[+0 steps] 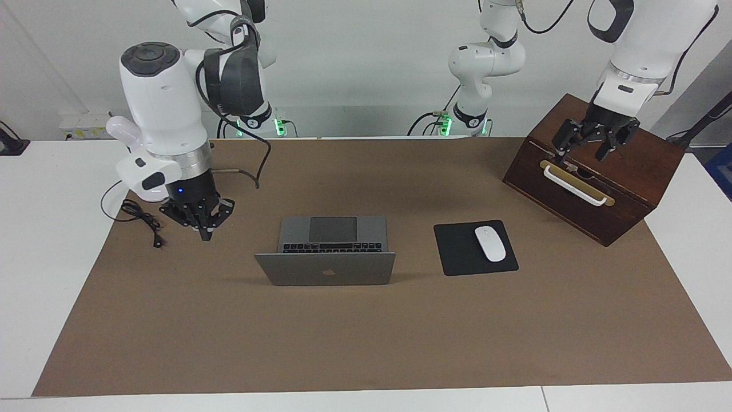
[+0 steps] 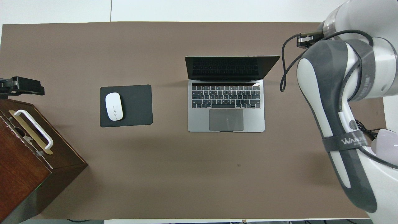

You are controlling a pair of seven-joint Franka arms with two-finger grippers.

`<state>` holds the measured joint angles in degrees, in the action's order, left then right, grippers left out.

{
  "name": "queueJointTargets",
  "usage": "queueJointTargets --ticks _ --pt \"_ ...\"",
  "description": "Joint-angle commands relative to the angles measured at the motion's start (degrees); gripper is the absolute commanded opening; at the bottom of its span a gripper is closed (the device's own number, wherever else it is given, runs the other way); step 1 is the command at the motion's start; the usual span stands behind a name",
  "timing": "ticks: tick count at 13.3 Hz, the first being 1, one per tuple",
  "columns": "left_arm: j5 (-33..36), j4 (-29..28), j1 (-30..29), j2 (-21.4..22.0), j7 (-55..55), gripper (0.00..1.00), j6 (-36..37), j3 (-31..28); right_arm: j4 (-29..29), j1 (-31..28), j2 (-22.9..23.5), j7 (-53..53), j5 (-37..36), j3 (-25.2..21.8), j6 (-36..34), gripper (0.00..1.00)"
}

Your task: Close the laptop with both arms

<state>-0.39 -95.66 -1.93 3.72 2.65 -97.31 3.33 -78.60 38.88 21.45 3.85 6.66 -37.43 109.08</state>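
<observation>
At the middle of the brown mat (image 1: 366, 337), the laptop (image 1: 326, 252) stands open, its lid upright along the edge farther from the robots and its keyboard facing them. Your right gripper (image 1: 204, 220) hangs high over the mat toward the right arm's end of the table, near the laptop but well clear of it, fingertips pinched together and holding nothing. Your left gripper (image 1: 595, 140) waits over the wooden box (image 1: 595, 189) at the left arm's end, jaws spread and empty.

To do this step well, carry the right gripper up and over the lid's top edge at its own end, and bring the left one across above the mouse (image 1: 490, 243) and black pad (image 1: 457, 252) to the other end. Set both on the lid's outer face near the corners, then press evenly toward the keyboard. I'd judge uneven pushing could twist the hinge or slide the base, so keep the two hands level and slow.
</observation>
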Motion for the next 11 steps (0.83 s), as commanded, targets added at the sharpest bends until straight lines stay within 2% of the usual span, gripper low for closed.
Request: queueJointTargets --ticks 1,2,3,6,8,11 --pt "-0.58 -0.85 -0.44 0.85 1.04 0.49 -0.07 0.01 1.18 4.25 2.18 -2.09 2.13 -3.69 3.57 0.0" --pt "-0.58 -0.85 -0.44 0.85 1.57 0.0 -0.16 0.01 1.09 6.71 2.97 -2.09 2.13 -5.36 5.16 0.0" --pt "-0.58 -0.76 -0.44 0.85 1.57 0.0 -0.25 0.01 0.74 9.08 3.15 -1.92 2.21 -7.03 6.22 0.0" --pt "-1.1 -0.76 -0.44 0.85 1.48 0.0 -0.16 -0.08 0.12 12.87 3.51 -1.66 1.95 -7.66 9.47 0.0" --pt "-1.54 -0.67 -0.35 0.68 1.22 0.0 -1.82 -0.08 -0.58 18.22 3.6 -1.13 1.51 -10.54 10.45 0.0" --pt "-3.74 -0.85 0.08 0.41 1.05 0.0 -5.17 -0.08 -1.29 19.65 3.86 -0.17 1.86 -11.52 12.46 0.0"
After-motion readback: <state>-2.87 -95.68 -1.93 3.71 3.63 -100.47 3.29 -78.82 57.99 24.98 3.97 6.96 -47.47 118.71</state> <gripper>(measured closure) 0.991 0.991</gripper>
